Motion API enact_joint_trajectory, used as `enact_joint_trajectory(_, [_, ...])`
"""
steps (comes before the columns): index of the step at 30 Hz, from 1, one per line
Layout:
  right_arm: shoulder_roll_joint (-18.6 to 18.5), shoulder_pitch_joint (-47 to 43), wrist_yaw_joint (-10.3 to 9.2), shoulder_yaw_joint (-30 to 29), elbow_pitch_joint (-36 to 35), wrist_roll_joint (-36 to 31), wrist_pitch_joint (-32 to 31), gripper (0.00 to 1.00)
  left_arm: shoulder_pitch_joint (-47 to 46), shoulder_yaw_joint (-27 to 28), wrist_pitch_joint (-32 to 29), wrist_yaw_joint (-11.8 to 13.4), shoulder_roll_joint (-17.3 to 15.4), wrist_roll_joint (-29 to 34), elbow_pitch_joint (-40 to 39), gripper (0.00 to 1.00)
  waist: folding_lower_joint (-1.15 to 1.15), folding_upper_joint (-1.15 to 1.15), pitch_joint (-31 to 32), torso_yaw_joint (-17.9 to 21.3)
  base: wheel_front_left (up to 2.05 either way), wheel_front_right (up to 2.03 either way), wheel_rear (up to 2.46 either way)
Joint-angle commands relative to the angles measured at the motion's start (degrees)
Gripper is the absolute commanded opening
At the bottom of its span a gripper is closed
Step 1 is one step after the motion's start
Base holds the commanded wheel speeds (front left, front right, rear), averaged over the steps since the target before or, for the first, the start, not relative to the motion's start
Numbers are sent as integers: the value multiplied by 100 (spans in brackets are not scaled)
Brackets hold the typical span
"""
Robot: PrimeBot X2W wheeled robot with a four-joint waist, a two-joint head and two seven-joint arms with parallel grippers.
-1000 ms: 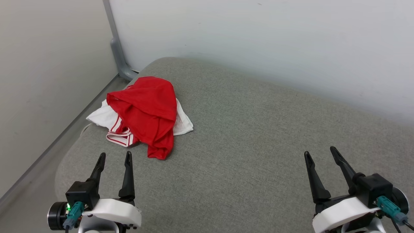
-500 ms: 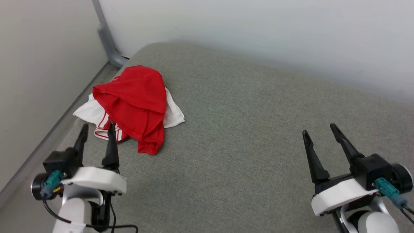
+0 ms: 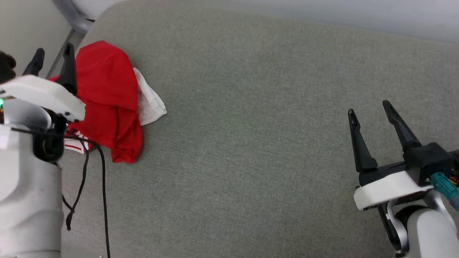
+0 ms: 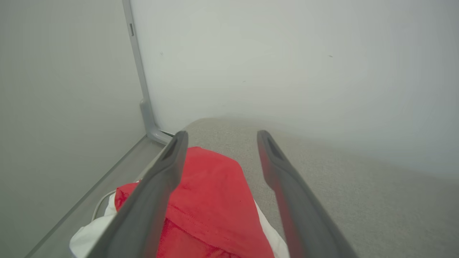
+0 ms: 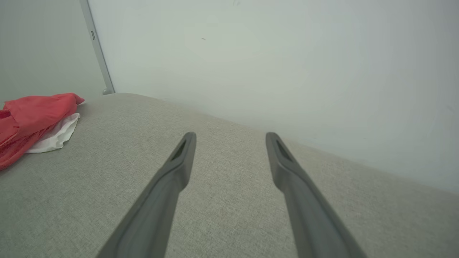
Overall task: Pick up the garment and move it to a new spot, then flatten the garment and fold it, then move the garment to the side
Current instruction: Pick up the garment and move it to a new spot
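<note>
Far-left corner of the cushion (image 3: pixel 251 125): the garment (image 3: pixel 107 82) lies crumpled, close to the left edge, with the red body heaped over a white sleeve (image 3: pixel 148 104) that sticks out to its right. The left gripper (image 3: pixel 53 48) hangs over the heap's left part, fingers apart and clamping nothing; in the left wrist view the two fingers straddle the red cloth from above, and contact cannot be told. A loose black cable (image 3: pixel 104 186) droops from the left arm, just beside the garment's near hem.

Right, near edge: the right gripper (image 3: pixel 369 107) hovers over bare cushion, fingers apart and empty, well apart from the garment.

Likely step: first pick.

Risks:
- A pinch on the top red layer alone would probably lift a bunched knot, not a spread shirt.
- A descent too far left could push cloth over the left edge, towards the wall (image 4: pixel 71 89).
- The cable could snag a fold.
</note>
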State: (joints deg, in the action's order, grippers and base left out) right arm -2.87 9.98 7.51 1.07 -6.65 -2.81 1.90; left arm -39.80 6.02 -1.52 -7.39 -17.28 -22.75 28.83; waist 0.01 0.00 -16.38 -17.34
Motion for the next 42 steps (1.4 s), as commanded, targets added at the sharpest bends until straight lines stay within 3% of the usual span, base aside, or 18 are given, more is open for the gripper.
enact_joint_trajectory(1, [-2, 108, -4, -9, -24, -38, -20, 100, -175, -15, -171, -10, -45, -100, 128, 100, -1, 0, -371, 172, 0, 0, 0])
enact_joint_trajectory(7, [-2, 378, -4, 18, -44, -155, 15, 100, -1010, -151, -1664, -13, -378, -803, 1159, 100, -1, 0, -819, 294, 0, 0, 0])
enact_joint_trajectory(13, [-2, 542, -4, 95, -45, -204, -16, 100, -1349, -197, -2752, 18, -526, -1134, 2105, 100, -1, 0, -1173, 392, 0, 0, 0])
enact_joint_trajectory(17, [-2, 676, -4, 167, -48, -225, -28, 100, -1369, -110, -3079, 136, -539, -1293, 2682, 100, -1, 0, -1364, 479, 0, 0, 0])
enact_joint_trajectory(23, [-2, 789, -4, 144, -41, -165, -11, 100, -1086, -111, -3230, 270, -299, -1379, 3485, 100, -1, 0, -1485, 556, 0, 0, 0])
enact_joint_trajectory(28, [-2, 819, -4, 115, 0, -163, 3, 100, -985, -196, -3359, 207, -206, -1403, 3876, 98, -1, 0, -1456, 587, 0, 0, 0])
enact_joint_trajectory(29, [-2, 819, -4, 103, 12, -151, 12, 100, -992, -219, -3291, 179, -233, -1380, 3879, 0, -1, 0, -1428, 583, 0, 0, 0])
enact_joint_trajectory(35, [-2, 647, -4, 30, 127, -76, 64, 100, -1212, -406, -2420, 48, -524, -1169, 3557, 0, -1, 0, -1108, 530, 0, 0, 0])
enact_joint_trajectory(42, [-1, 421, -4, -39, 273, 102, 176, 100, -1411, -670, -724, 3, -739, -829, 3025, 0, -1, 0, -506, 447, 0, 0, 0])
